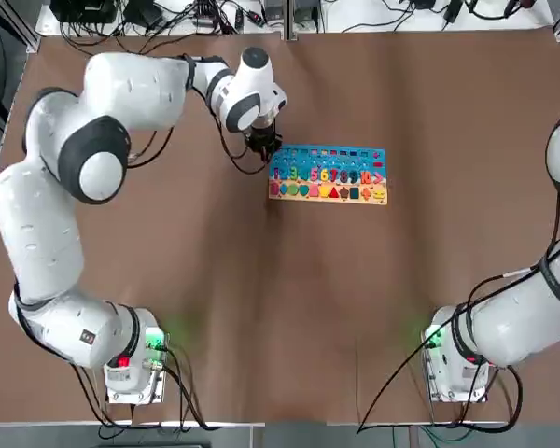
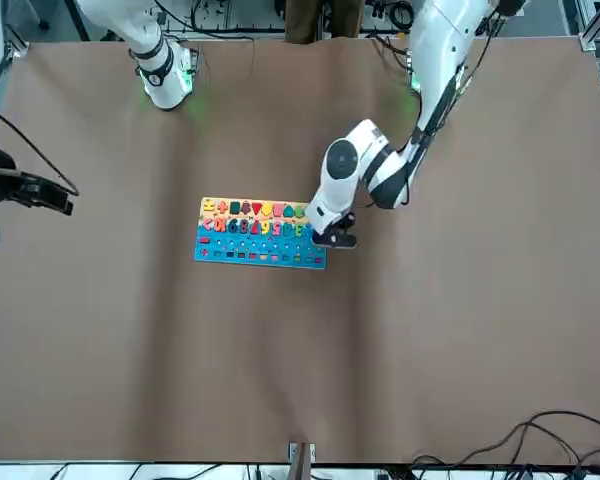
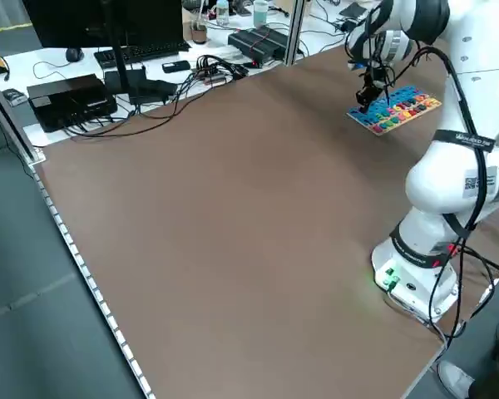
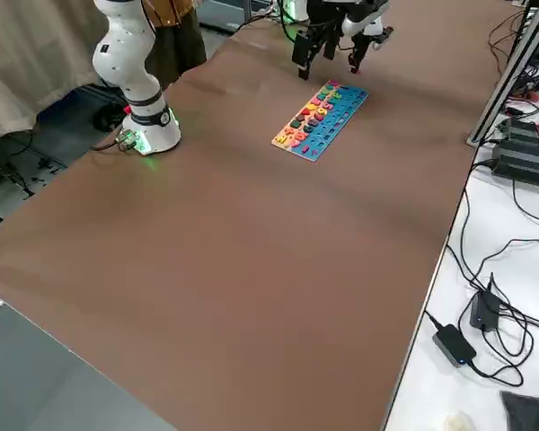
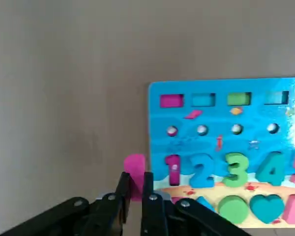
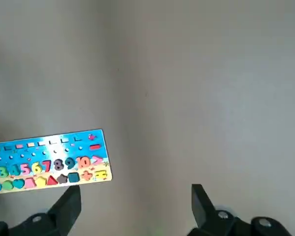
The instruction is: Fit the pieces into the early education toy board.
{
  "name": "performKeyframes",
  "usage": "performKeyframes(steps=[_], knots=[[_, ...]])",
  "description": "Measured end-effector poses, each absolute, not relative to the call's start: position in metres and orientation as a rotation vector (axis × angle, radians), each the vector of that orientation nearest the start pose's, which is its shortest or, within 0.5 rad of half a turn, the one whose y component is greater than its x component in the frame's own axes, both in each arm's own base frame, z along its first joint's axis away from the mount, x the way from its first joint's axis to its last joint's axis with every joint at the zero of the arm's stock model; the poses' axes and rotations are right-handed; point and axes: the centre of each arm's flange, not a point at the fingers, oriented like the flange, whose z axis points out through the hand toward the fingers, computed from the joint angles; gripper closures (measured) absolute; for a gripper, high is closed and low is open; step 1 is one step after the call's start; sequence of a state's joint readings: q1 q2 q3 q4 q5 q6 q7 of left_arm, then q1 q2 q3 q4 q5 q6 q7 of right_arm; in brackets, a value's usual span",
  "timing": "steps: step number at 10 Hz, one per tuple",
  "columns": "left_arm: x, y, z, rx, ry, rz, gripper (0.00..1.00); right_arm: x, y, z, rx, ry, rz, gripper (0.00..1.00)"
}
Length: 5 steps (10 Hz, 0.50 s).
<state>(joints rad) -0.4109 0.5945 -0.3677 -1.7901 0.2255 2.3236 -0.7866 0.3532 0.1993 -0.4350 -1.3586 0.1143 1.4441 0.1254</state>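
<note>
The left gripper (image 5: 135, 189) pinched a pink piece (image 5: 134, 169) just off the toy board's (image 1: 329, 175) left edge, mid-table; released there, it could miss its slot. The right gripper (image 6: 132, 204) hung spread.

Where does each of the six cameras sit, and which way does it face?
Top: overhead, arm bases at bottom; left gripper by the board.
Front: across the table, facing the robot; sides mirrored.
Left side: raised, diagonal; left arm reaches to the board.
Right side: raised, opposite diagonal; board mid-table.
Left wrist: its jaws shut on a pink piece beside the board's edge.
Right wrist: high up, right gripper open, board far off.
All six share the board.
</note>
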Motion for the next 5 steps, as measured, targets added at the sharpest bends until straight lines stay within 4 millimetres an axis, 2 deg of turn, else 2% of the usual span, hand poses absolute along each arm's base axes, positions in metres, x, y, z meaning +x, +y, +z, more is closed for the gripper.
performKeyframes(steps=[2,5], knots=[[0.48,-0.459,0.23,-3.169,0.142,0.064,0.87,0.602,-0.022,0.617,-3.088,0.321,0.075,0.01],[0.471,-0.469,0.214,-3.161,0.157,0.098,0.87,0.607,-0.055,0.612,-3.134,0.331,-0.054,0.01]])
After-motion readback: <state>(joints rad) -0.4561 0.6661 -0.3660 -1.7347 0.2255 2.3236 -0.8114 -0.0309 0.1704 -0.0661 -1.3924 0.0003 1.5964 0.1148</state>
